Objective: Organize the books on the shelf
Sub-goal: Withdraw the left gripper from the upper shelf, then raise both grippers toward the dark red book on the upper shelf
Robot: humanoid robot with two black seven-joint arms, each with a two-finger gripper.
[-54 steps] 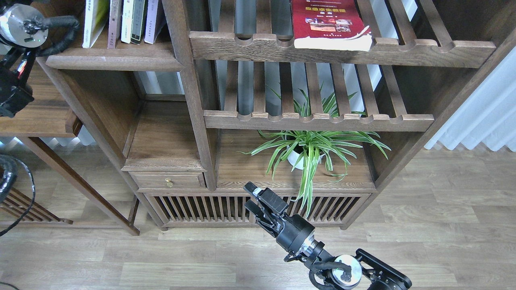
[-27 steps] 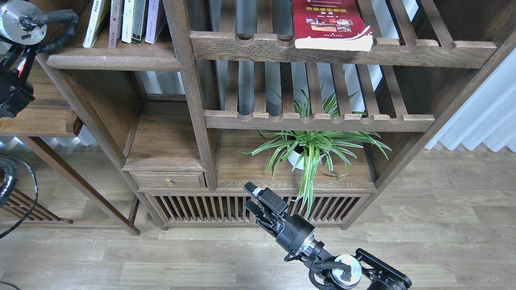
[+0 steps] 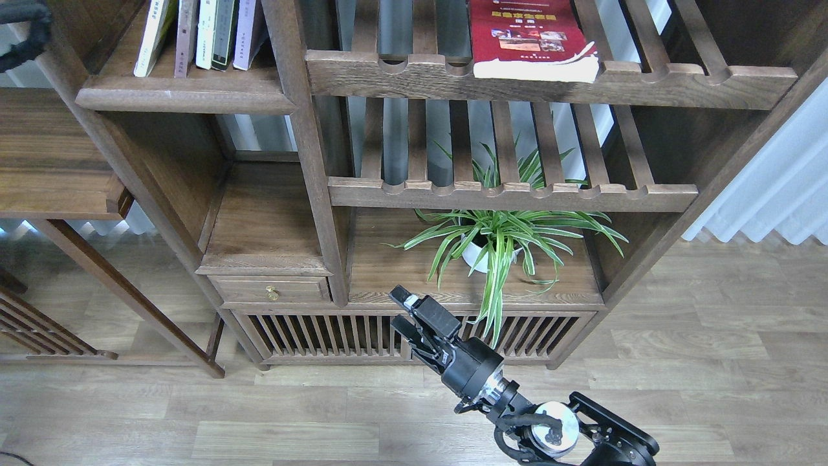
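Observation:
A red book with small photos (image 3: pixel 532 37) lies flat on the upper slatted rack, its white page edge facing me. Several books (image 3: pixel 207 32) stand upright on the solid dark-brown shelf (image 3: pixel 184 98) at the upper left. The leftmost of them is a leaning yellow-green book with white edges (image 3: pixel 152 35). My right gripper (image 3: pixel 400 312) hovers low in front of the bookcase base, far below the books, open with nothing between its fingers. My left gripper is out of view; only a bit of black cable (image 3: pixel 22 32) shows at the top left corner.
A potted spider plant (image 3: pixel 495 241) sits on the lower board right behind my right gripper. A small drawer with a brass knob (image 3: pixel 272 294) lies left of it. A second slatted rack (image 3: pixel 511 193) spans the middle. A low side table (image 3: pixel 58 175) stands at the left, a curtain (image 3: pixel 776 188) at the right.
My left arm has pulled up and out of the view at the top left. The right gripper has hardly shifted. The books have not moved.

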